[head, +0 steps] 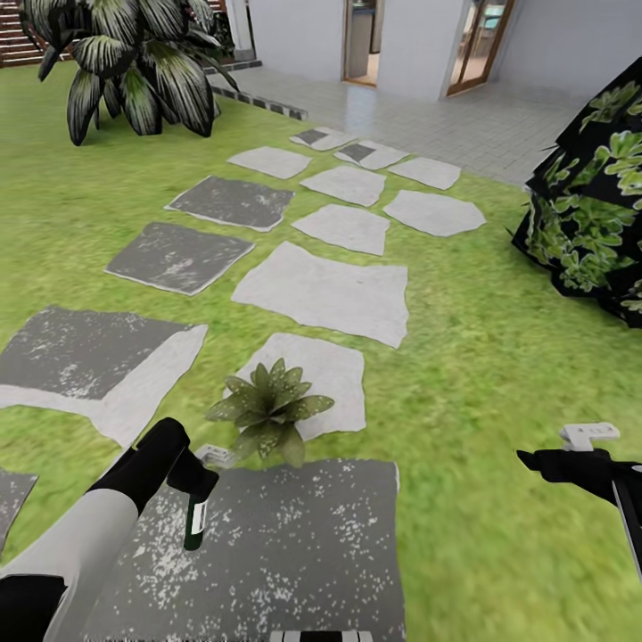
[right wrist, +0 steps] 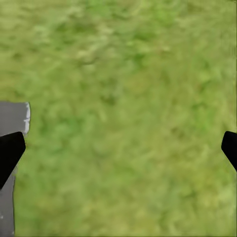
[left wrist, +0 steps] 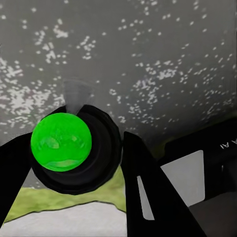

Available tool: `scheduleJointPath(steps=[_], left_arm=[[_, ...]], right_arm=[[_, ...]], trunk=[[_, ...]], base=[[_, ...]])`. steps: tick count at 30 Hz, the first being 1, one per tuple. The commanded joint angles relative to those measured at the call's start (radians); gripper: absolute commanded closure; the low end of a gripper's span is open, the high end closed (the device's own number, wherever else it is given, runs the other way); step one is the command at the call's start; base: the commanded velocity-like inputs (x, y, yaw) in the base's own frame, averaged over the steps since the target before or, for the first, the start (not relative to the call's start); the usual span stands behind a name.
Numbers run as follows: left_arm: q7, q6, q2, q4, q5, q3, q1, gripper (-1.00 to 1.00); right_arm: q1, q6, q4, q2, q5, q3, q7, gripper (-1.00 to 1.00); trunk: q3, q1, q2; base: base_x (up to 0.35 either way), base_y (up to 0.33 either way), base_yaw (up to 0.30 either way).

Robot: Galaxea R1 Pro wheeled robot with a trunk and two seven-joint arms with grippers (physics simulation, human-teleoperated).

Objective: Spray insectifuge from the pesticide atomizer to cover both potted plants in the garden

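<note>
Here is the left hand (head: 192, 486) low at the near left, clamped on the pesticide atomizer (head: 195, 520). The slim dark bottle hangs upright beneath the fingers with its white label facing us, over a dark speckled stepping stone (head: 294, 544). From the left wrist view the atomizer (left wrist: 61, 143) is seen end-on, a bright green disc inside a black ring, a black finger (left wrist: 148, 192) on each side of it.

Just beyond the bottle, at the far edge of that dark stone, sits a potted plant (head: 267, 410), a small rosette of pointed green leaves. Its pot is hidden under the leaves.

Over on the near right, the right hand (head: 544, 464) hangs above the lawn (head: 499, 357), well apart from the plant. In the right wrist view its black fingertips (right wrist: 10, 150) stand wide apart at the frame edges, holding nothing, grass between them.

Farther off, pale and dark stones lead toward a tiled terrace (head: 464, 116). A big palm (head: 134, 62) stands far left, a dark shrub (head: 593, 205) on the right.
</note>
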Motion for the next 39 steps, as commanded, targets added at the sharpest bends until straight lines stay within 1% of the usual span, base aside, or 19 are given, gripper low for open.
scheduleJointPath(steps=[1,7,10,25,35,39], left_arm=[[-0.01,0.002,0.001,-0.001,-0.01,-0.004,-0.001,1.0],[-0.01,0.002,0.001,-0.001,-0.01,-0.002,-0.001,1.0],[-0.01,0.002,0.001,-0.001,-0.01,-0.002,-0.001,1.0],[-0.01,0.002,0.0,-0.001,-0.009,0.003,-0.001,1.0],[-0.01,0.002,0.001,-0.001,-0.01,0.005,-0.001,1.0],[-0.01,0.002,0.001,-0.001,-0.01,0.003,-0.001,1.0]], right_arm=[[0.0,0.003,-0.001,0.0,0.01,-0.001,0.01,-1.0],[0.0,0.003,-0.001,0.0,0.01,-0.001,0.01,-1.0],[0.0,0.003,-0.001,0.0,0.01,-0.001,0.01,-1.0],[0.0,0.003,-0.001,0.0,0.01,-0.005,0.01,-1.0],[0.0,0.003,-0.001,0.0,0.01,-0.005,0.01,-1.0],[0.0,0.003,-0.001,0.0,0.01,-0.005,0.01,-1.0]], trunk=[[-0.002,0.0,0.0],[-0.007,0.0,0.0],[-0.009,0.0,0.0],[-0.013,0.0,0.0],[-0.022,0.0,0.0],[-0.026,0.0,0.0]], base=[[0.0,-0.008,0.199],[0.0,-0.013,0.199],[0.036,-0.155,0.182],[0.132,-0.273,0.039],[0.01,-0.288,0.177],[0.0,-0.129,0.19]])
